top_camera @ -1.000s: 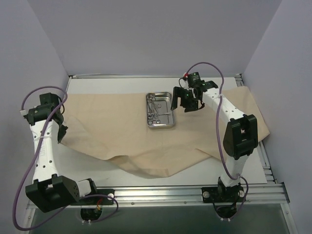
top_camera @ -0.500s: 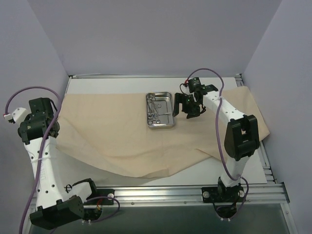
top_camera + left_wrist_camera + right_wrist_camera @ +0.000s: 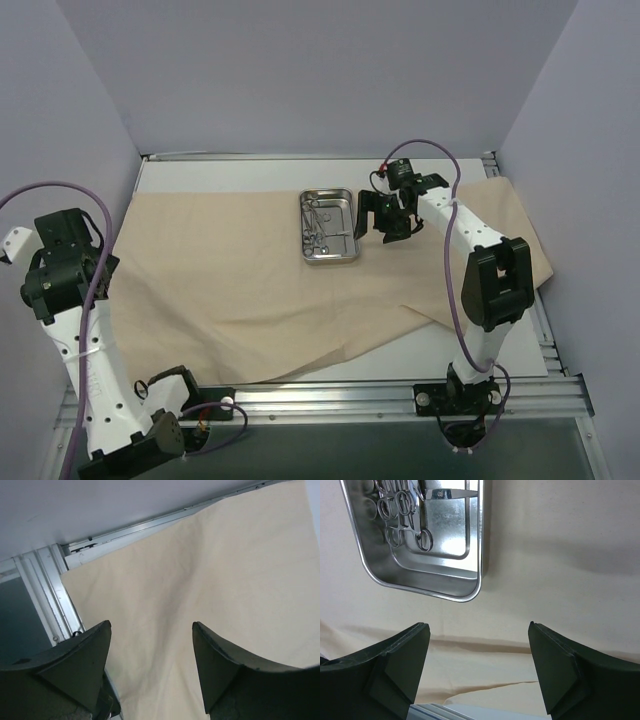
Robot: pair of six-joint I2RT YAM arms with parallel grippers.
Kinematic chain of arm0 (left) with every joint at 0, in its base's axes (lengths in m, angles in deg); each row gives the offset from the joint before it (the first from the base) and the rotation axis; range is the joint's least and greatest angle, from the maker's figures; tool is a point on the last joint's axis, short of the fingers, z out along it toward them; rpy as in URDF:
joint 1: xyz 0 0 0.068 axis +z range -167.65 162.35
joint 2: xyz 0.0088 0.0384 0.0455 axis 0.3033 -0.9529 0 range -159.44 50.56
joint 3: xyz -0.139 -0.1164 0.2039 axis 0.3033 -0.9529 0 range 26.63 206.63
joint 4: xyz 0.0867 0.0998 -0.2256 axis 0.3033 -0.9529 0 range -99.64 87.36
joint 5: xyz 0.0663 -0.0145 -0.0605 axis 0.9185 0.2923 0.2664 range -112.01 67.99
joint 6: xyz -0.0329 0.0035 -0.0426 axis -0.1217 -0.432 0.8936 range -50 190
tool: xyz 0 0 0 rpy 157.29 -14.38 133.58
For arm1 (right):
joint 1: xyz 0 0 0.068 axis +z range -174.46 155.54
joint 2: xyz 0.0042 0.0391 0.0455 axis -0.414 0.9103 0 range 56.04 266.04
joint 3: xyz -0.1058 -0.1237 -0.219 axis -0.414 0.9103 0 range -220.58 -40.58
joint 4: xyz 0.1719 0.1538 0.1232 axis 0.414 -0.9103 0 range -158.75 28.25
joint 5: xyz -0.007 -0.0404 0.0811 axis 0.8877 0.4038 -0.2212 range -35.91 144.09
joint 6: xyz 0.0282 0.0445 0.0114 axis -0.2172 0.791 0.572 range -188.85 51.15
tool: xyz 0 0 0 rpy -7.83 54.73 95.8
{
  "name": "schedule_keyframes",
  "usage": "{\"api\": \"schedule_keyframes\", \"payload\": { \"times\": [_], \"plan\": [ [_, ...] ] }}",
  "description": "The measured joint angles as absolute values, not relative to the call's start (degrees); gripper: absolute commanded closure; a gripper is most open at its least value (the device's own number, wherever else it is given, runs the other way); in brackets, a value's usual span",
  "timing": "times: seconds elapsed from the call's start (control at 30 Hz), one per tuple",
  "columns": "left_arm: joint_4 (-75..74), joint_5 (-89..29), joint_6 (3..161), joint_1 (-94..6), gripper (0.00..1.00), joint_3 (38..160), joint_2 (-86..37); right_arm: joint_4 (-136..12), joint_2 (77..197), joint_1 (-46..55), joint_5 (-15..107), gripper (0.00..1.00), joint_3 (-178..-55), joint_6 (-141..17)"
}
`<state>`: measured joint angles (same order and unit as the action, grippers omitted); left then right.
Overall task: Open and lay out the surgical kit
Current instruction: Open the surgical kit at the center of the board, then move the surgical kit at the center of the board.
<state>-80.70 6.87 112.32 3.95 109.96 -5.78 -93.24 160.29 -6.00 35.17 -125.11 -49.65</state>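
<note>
- Right gripper (image 3: 385, 216) hangs low over the cloth toward the far edge of the tabletop, just beside the right side of the tray; its jaws stand wide apart and hold nothing.
- From the right wrist view, the right gripper (image 3: 477, 670) has its two dark fingers (image 3: 395, 662) spread to either side, with bare cloth between them and the tray beyond.
- Left gripper (image 3: 150, 670) is raised at the left edge of the tabletop, its jaws likewise spread wide and empty; only cloth shows between its fingers (image 3: 82, 660).
- The beige cloth wrap (image 3: 250, 270) lies opened out across most of the white tabletop (image 3: 220, 175), from the left edge to the right edge, where it reaches over the rail.
- A raised fold runs through the cloth toward the near edge, right of the middle, and the near border is uneven.
- The left wrist view shows one corner of the cloth wrap (image 3: 210, 580) lying flat beside aluminium rails (image 3: 55, 605); I cannot tell which corner it is.
- The steel tray (image 3: 340, 252) sits on the cloth near the middle of the far edge, flat and open side up.
- Ring-handled instruments (image 3: 315, 225) lie inside the tray, bunched along its left half.
- Closer up, the tray (image 3: 435, 582) shows rounded corners, and the instruments (image 3: 402, 515) overlap, ring handles together.
</note>
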Motion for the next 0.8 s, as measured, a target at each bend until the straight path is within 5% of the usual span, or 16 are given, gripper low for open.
{"api": "schedule_keyframes", "payload": {
  "times": [0.03,0.2,0.27,0.33,0.37,0.5,0.6,0.63,0.67,0.8],
  "plan": [
    [-80.7,6.22,112.3,4.04,0.37,111.16,-6.39,-93.24,160.29,-6.0,35.17,0.18,-125.11,-49.65],
    [-80.42,1.3,110.82,2.44,0.64,113.89,-10.48,-94.11,160.59,-6.77,35.22,0.21,-127.12,-49.61],
    [-80.46,-1.61,110.1,-0.05,0.73,113.63,-12.88,-94.48,161.45,-7.68,35.61,0.36,-129.48,-49.61],
    [-80.31,-4.21,110.2,-3.76,0.96,113.3,-16.47,-94.59,162.82,-9.34,36.57,0.49,-132.21,-49.69],
    [-80.0,-4.97,110.14,-6.26,0.98,113.37,-18.94,-94.59,163.65,-10.42,37.23,0.61,-133.48,-49.56],
    [-76.77,-9.37,109.81,-14.76,0.98,116.73,-33.6,-94.81,168.13,-16.12,40.88,0.77,-137.52,-49.39],
    [-72.55,-12.58,109.88,-17.16,0.98,118.94,-44.42,-94.94,171.67,-19.75,44.29,0.75,-139.03,-49.34],
    [-71.54,-13.63,109.85,-17.32,0.98,119.23,-47.63,-95.1,172.55,-20.97,45.03,0.71,-139.12,-49.34],
    [-71.19,-14.46,109.85,-17.34,0.98,119.64,-49.89,-95.45,173.14,-22.04,45.77,0.56,-139.12,-49.26],
    [-70.19,-17.19,109.92,-17.58,0.98,122.57,-56.46,-95.16,171.72,-26.24,47.15,0.39,-135.18,-49.19]
  ]
}}
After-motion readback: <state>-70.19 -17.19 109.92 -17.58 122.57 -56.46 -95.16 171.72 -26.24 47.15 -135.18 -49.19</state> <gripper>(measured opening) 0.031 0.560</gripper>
